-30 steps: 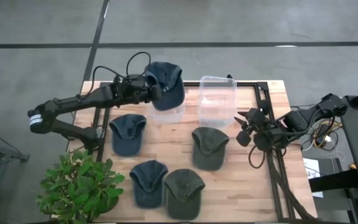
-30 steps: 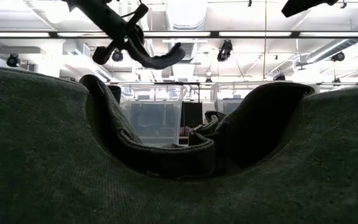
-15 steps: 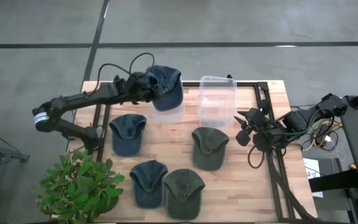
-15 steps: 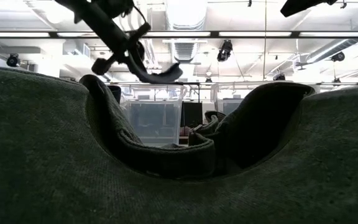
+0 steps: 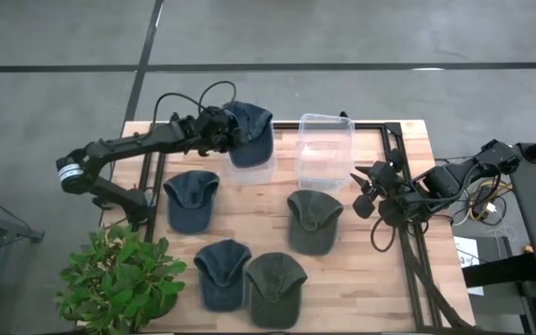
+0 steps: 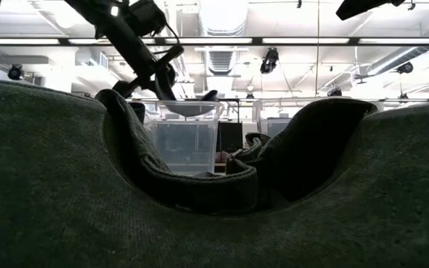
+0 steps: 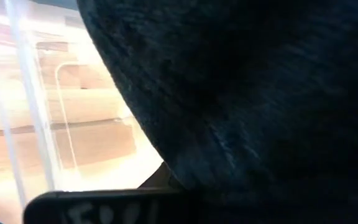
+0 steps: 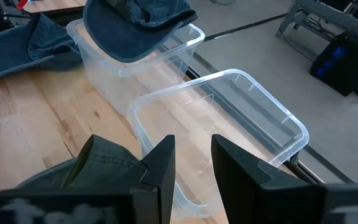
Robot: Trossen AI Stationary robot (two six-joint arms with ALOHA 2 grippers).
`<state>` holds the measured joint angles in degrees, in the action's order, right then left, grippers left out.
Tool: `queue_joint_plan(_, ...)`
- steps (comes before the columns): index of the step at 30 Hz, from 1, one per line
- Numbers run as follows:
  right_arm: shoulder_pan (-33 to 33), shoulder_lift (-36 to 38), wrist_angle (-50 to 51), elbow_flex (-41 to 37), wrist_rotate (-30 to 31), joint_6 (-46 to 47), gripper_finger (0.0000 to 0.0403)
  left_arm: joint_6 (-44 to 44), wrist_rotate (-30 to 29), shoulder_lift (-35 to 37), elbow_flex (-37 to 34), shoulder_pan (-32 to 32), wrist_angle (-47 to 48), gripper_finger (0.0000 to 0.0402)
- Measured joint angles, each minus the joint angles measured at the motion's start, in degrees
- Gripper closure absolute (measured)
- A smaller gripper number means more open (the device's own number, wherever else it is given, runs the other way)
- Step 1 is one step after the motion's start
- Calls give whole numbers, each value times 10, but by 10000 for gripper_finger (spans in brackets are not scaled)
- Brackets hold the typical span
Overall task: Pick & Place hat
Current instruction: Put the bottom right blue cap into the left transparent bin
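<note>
A dark blue hat (image 5: 254, 130) lies across the top of the left clear bin (image 5: 249, 173) at the table's far side. The low view shows the hat (image 6: 188, 106) on the bin's rim. My left gripper (image 5: 224, 130) reaches it from the table's left and is shut on it. The hat (image 7: 260, 93) fills most of the left wrist view. My right gripper (image 5: 363, 191) hangs open and empty at the right, facing the right clear bin (image 8: 229, 118). My left gripper holds the blue hat by its side toward the table's left (image 5: 233, 130), coming from the left and slanting down. Cloth hides the fingertips, so the kind of hold cannot be told. The hat's brim (image 8: 135, 43) rests on the left bin's rim.
Two blue hats (image 5: 192, 197) (image 5: 222, 272) and two green hats (image 5: 313, 219) (image 5: 275, 287) lie on the wooden table. A potted plant (image 5: 119, 279) stands at the near left corner. A black frame (image 5: 408, 223) runs along the right edge.
My left gripper has come down toward the left bin with the blue hat. The hat hung clear above the bin a second ago and now sits on its rim.
</note>
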<state>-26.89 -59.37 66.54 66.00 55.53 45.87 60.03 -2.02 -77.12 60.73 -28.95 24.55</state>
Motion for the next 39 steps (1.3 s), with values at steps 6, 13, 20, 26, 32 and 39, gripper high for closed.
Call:
queue_joint_plan(6,0,0,0,0,0,-2,311,0,0,1,0,-1,0,371)
queue_joint_plan(13,0,0,0,0,0,-4,313,0,0,1,0,-2,0,369)
queue_joint_plan(20,0,0,0,0,0,-4,317,-14,-2,1,0,-2,-1,366)
queue_joint_plan(26,0,0,0,0,0,-4,321,-4,-3,0,0,-2,0,364)
queue_joint_plan(32,0,0,0,0,0,-4,314,-3,-3,0,0,-2,0,364)
queue_joint_plan(39,0,0,0,0,0,-4,321,-19,-4,0,0,-2,-1,361)
